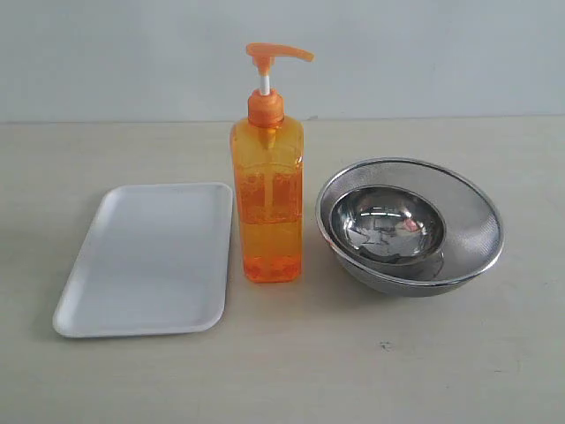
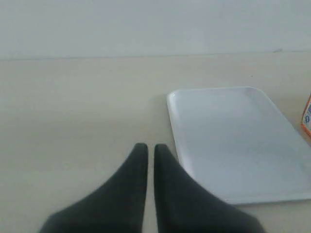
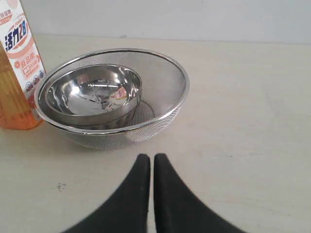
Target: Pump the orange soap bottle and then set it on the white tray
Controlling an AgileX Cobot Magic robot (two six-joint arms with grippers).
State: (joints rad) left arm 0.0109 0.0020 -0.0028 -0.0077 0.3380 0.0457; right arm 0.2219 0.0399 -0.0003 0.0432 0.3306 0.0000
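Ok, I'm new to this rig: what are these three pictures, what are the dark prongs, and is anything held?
One picture comes from a camera off the arms, watching the table. There the orange soap bottle stands between the white tray and a small steel bowl nested in a mesh bowl. The other two come from cameras on the robot's wrists. The dark prongs belong to the grippers: the left gripper sees the tray, the right gripper the bowls. Both are shut and hold nothing; the bottle is untouched.
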